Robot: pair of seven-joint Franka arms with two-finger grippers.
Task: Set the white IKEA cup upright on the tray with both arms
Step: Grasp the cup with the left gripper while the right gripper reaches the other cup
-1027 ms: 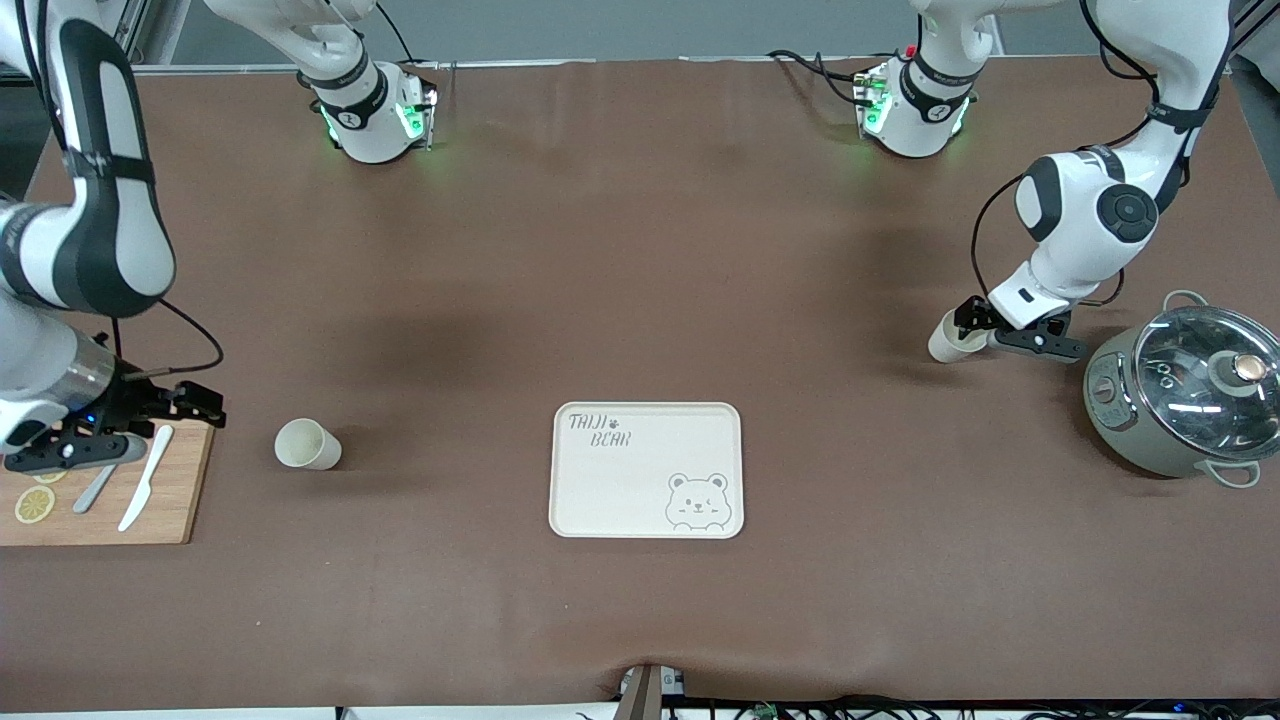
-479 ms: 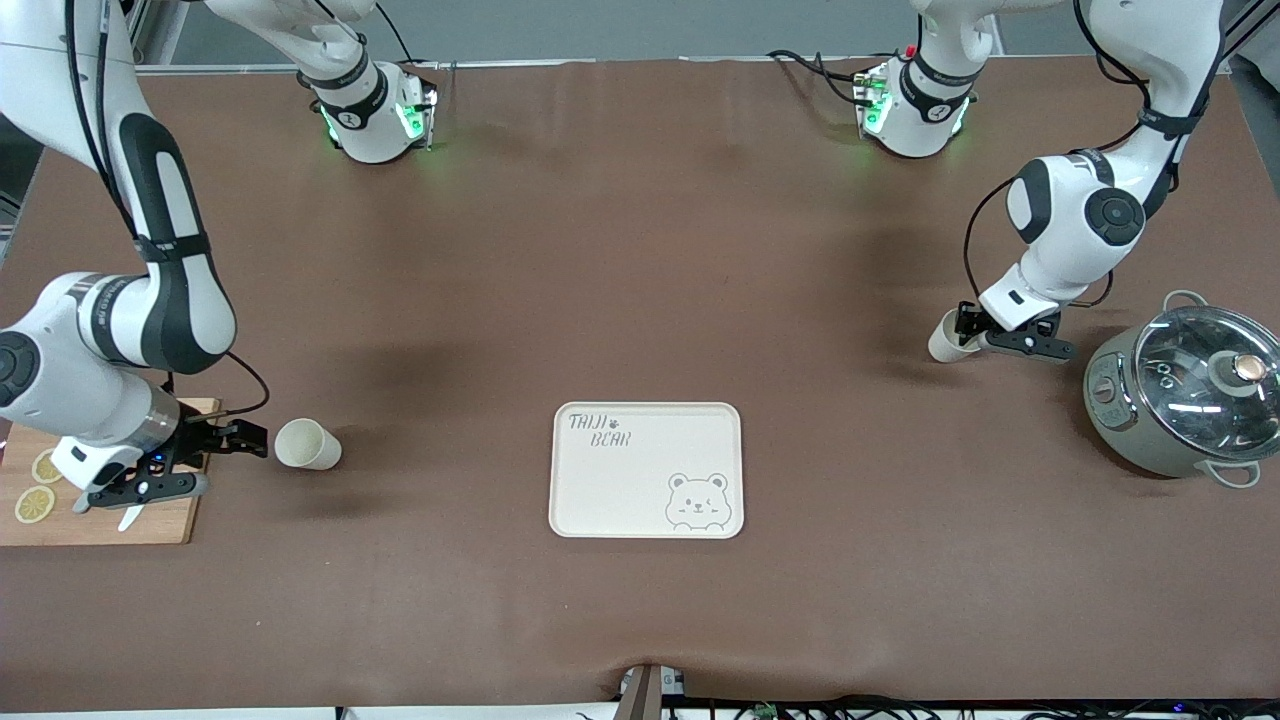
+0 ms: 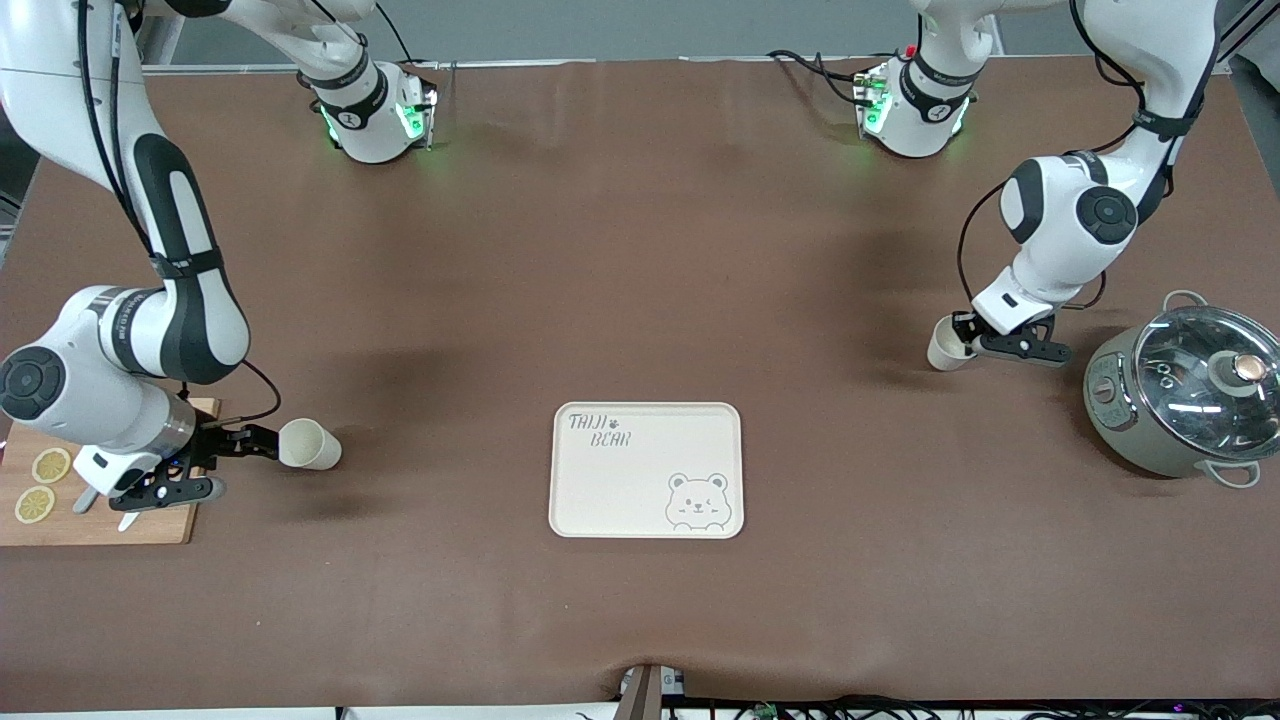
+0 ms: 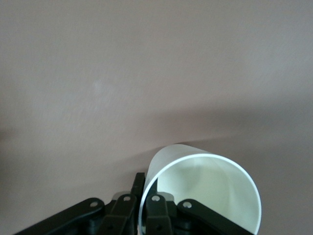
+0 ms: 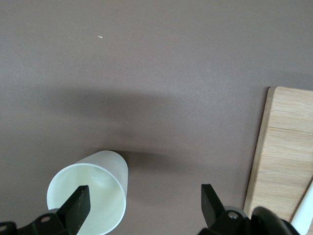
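a cream rectangular tray (image 3: 646, 470) with rounded corners lies flat on the tabletop (image 3: 640, 300), midway between the two ends and near the front camera; it carries "taiji bear" lettering and a grey bear drawing and nothing else. one white cup (image 3: 310, 445) lies on its side toward the right arm's end, level with the tray. a second white cup (image 3: 945, 343) sits toward the left arm's end, farther from the camera than the tray, its rim pinched by the left end effector (image 4: 142, 205).
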